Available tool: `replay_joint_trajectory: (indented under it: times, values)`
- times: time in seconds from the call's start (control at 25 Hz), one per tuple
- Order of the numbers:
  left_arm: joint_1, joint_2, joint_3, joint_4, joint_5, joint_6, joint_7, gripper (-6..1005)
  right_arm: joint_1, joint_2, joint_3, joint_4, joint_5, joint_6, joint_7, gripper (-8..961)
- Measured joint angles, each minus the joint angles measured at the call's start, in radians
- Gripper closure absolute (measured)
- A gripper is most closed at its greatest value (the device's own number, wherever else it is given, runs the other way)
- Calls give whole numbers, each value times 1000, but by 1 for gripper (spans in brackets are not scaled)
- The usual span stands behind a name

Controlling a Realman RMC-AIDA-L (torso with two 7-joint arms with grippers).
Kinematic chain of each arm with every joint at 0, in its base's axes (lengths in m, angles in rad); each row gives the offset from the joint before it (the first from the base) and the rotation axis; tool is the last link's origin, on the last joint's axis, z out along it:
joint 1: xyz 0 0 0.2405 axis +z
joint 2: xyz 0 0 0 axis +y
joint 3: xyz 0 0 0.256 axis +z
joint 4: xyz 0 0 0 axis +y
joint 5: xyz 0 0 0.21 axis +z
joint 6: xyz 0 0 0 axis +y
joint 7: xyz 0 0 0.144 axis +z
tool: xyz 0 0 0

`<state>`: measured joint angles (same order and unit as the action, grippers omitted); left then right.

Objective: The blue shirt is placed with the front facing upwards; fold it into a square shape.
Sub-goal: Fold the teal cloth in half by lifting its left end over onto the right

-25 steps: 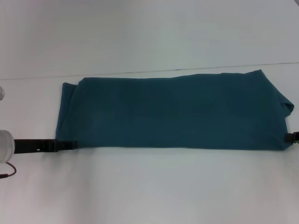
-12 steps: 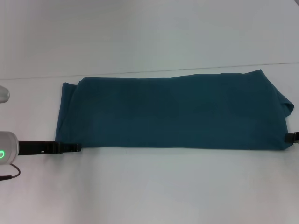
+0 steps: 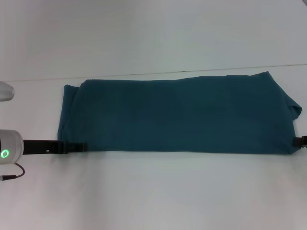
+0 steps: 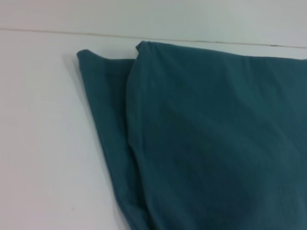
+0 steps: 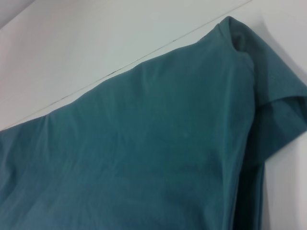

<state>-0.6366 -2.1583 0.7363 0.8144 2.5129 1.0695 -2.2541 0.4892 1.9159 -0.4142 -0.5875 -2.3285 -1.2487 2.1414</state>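
Blue shirt (image 3: 177, 115): long folded band, plain side up, centre of white desk (image 3: 153, 196).
Left hand (image 3: 76, 147): lower-left shirt corner; not gripping, how far open cannot tell.
Right hand (image 3: 302, 141): right frame edge, lower-right corner; cannot tell.

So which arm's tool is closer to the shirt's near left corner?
Left. The left tool is at the near left corner of the blue shirt; the right tool sits at the opposite, right end.

Left claw (image 3: 79, 147) is black, on a white wrist with a green light.
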Motion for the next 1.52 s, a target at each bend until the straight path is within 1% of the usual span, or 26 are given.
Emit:
replay_joint_trajectory:
  times: [0.52,0.96,1.16,1.24,1.48,1.52]
  values:
    - [-5,2,0,1,8,-9,-5,204,0,2,0,-2,0,0,0,952]
    - [-6,1,0,1,30,-30,-19,436,0,3,0,-3,6,0,0,953]
    - [-12,0,0,-5,43,-34,-20,641,-1,1,0,-3,13,0,0,953]
    - [-14,0,0,-11,44,-36,-20,882,-1,1,0,-3,14,-1,0,953]
    - [-18,1,0,-14,45,-39,-21,1004,-2,0,0,-3,14,-1,0,952]
    - [-18,1,0,-14,46,-39,-21,1003,-2,0,0,-3,14,-1,0,952]
